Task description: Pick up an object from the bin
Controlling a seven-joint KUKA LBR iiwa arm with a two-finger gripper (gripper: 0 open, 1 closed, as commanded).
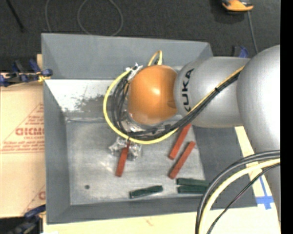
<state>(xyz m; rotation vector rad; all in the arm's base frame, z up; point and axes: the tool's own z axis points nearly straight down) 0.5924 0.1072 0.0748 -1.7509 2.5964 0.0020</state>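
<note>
My gripper (124,149) is down near the bin floor, left of centre, under the arm's orange cover. Its two metal fingertips (115,148) stand apart on either side of the upper end of a red stick (120,165), which lies on the floor and points toward the front. The jaws look open, with a gap on both sides of the stick. The top of the stick is hidden beneath the gripper.
Two more red sticks (179,141) (181,160) lie side by side to the right. A dark green stick (145,192) lies near the front wall and two more green ones side by side at the front right. The arm and its cables cover the bin's back right.
</note>
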